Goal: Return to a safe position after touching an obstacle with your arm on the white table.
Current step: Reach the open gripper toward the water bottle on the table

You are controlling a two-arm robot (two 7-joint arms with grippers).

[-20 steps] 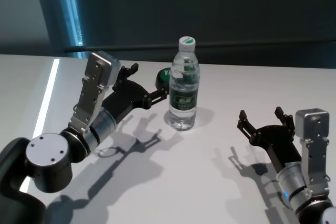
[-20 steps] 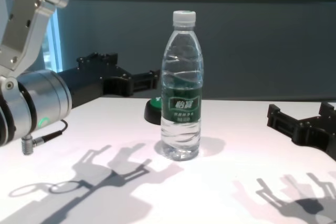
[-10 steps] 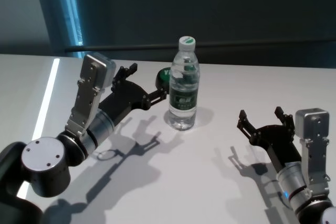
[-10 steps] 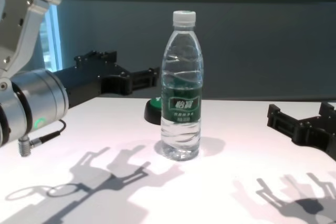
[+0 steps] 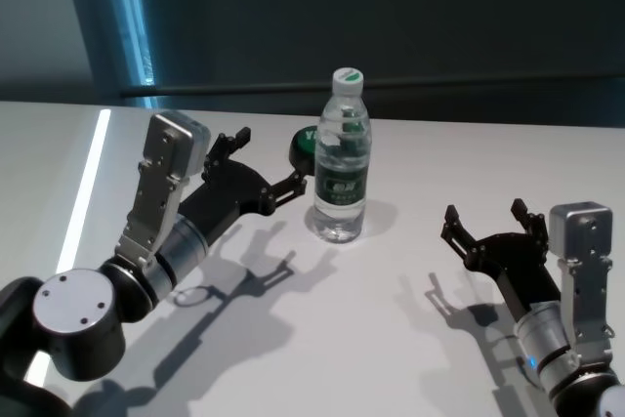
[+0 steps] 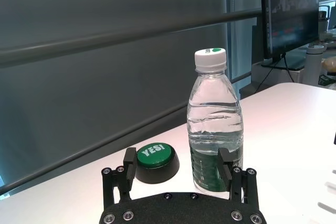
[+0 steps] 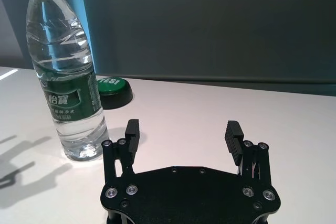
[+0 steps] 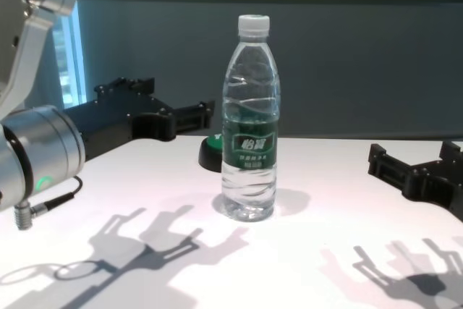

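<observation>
The obstacle, a tall clear water bottle [image 5: 342, 158] with a white cap and dark green label, stands upright on the white table [image 5: 391, 339]. It also shows in the chest view [image 8: 249, 135], the left wrist view [image 6: 215, 124] and the right wrist view [image 7: 65, 77]. My left gripper [image 5: 271, 158] is open and empty, just left of the bottle with a small gap; it shows in its wrist view [image 6: 177, 163] and the chest view [image 8: 170, 103]. My right gripper [image 5: 483, 212] is open and empty, low over the table to the bottle's right [image 7: 182, 128].
A low round black button with a green top [image 5: 303, 146] sits on the table just behind and left of the bottle, beyond the left fingertips [image 6: 154, 161]. A dark wall runs along the table's far edge. Arm shadows lie on the table.
My left arm has drawn back, down and to the left, so its fingertips are farther from the bottle. The bottle stands unmoved. The right arm has not moved.
</observation>
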